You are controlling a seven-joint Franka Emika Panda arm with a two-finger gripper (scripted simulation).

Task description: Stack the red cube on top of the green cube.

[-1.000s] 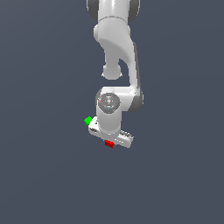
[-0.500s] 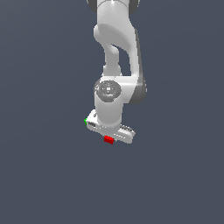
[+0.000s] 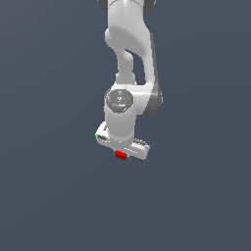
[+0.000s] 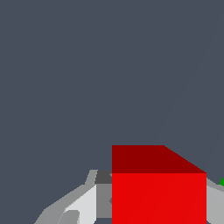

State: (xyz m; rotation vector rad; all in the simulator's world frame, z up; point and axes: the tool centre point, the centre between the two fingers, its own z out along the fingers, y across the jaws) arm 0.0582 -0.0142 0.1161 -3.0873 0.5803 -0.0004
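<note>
In the wrist view the red cube (image 4: 157, 192) fills the gap between my two grey fingers (image 4: 83, 203), and both fingers press on its sides. My gripper (image 4: 158, 210) is shut on it. In the exterior view the red cube (image 3: 120, 155) shows as a small red patch under the white hand of my gripper (image 3: 121, 153). Only a thin sliver of the green cube (image 3: 96, 137) peeks out at the hand's end on the exterior view's left. It also shows as a tiny green speck (image 4: 222, 181) at the wrist picture's edge. The rest of it is hidden.
The white arm (image 3: 128, 59) comes down from above over a plain dark grey floor (image 3: 49, 196). No other objects show.
The arm has moved up slightly, carrying the red cube with it. The hand now covers most of the green cube, which showed more a second ago.
</note>
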